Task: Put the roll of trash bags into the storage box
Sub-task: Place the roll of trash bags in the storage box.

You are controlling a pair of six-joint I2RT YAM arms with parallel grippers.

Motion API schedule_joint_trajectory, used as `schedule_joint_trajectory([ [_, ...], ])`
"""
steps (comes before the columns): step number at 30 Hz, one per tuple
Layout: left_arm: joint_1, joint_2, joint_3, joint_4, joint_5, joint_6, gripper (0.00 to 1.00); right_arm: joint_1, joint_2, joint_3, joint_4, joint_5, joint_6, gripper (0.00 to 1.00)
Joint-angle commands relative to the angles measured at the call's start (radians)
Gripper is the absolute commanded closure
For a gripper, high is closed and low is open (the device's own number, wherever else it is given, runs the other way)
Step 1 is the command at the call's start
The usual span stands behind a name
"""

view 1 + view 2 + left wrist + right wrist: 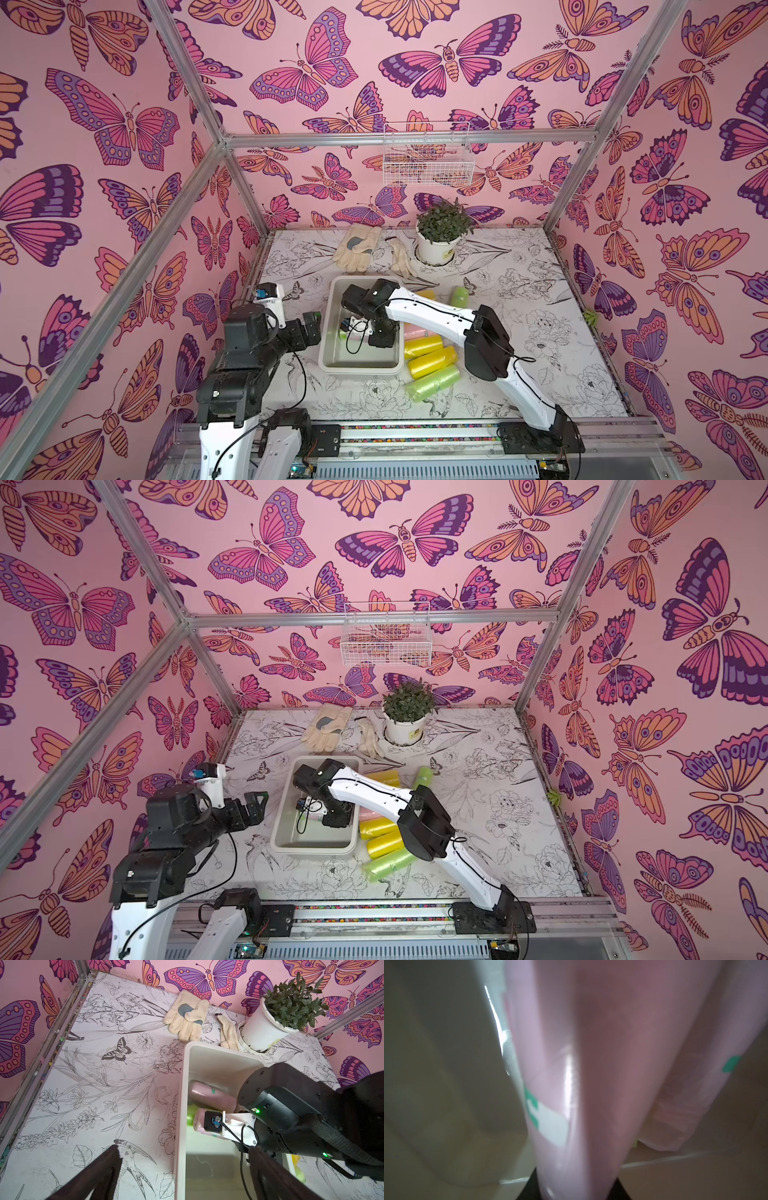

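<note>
With 12 o'clock set at the back wall in both top views, the holdings run as follows.

1. Tabletop [519, 299] [478, 779]: flower-printed, walled at 9, 12 and 3 o'clock, railed at 6. Bare surface runs broad to the 3 o'clock edge and along the 6 o'clock strip. The 9 o'clock lane beside the box is narrow.
2. Right arm [432, 316]: bridges from the 5 o'clock rail over the loose rolls and the box's 3 o'clock rim. The right gripper [380, 337] points down inside the box, jaws pinching the pink roll of trash bags.
3. Left arm [245, 332]: folded at 8 o'clock. The left gripper [312, 330] [185, 1147] is spread wide and holds nothing, just beside the box's 9 o'clock rim.
4. Storage box [361, 369] [311, 851] [218, 1064]: off-white tub off table centre toward 9 o'clock, long axis 12 to 6. Its 6 o'clock half shows bare floor.
5. Wire basket [428, 162]: hung on the 12 o'clock wall.
6. Potted plant [436, 249]: at the 12 o'clock edge.
7. Open glove [357, 249] and crumpled glove [402, 259]: between the box and the back edge.
8. Loose rolls in a row just beside the box's 3 o'clock rim: loose pink roll [415, 331], yellow roll [423, 346], second yellow roll [433, 360], light-green roll [432, 383]. Toward 1 o'clock lie the far yellow roll [428, 296] and far green roll [459, 297].
9. Pink roll of trash bags [571, 1064] [198, 1124]: mid-box, in the jaws. Whether it touches the floor cannot be told.
10. Second pink roll [209, 1095]: toward 12 from it. Boxed green roll [190, 1118]: against the 9 o'clock wall.
</note>
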Motion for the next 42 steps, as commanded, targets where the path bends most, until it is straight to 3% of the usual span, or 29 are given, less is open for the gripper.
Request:
schedule_joint_trajectory([
  [1, 0.006, -0.012, -0.015, 0.016, -0.007, 0.014, 0.00, -0.001, 0.048, 0.006, 0.000, 0.045, 0.020, 0.63],
  [12, 0.006, -0.012, -0.017, 0.016, -0.005, 0.014, 0.00, 0.007, -0.042, 0.004, 0.006, 0.004, 0.042, 0.57],
  [20, 0.006, -0.015, -0.017, 0.018, 0.003, 0.015, 0.00, 0.016, -0.120, -0.010, 0.007, -0.018, 0.077, 0.48],
  [29, 0.007, -0.007, -0.019, 0.023, 0.028, 0.017, 0.00, 0.042, -0.217, -0.038, -0.010, -0.011, 0.116, 0.48],
  [37, 0.007, -0.006, -0.024, 0.026, 0.018, 0.011, 0.00, 0.088, -0.451, -0.180, 0.071, -0.078, 0.171, 0.49],
  [42, 0.006, -0.030, -0.048, 0.043, -0.005, 0.000, 0.00, 0.091, -0.665, -0.369, 0.215, -0.010, 0.251, 0.49],
])
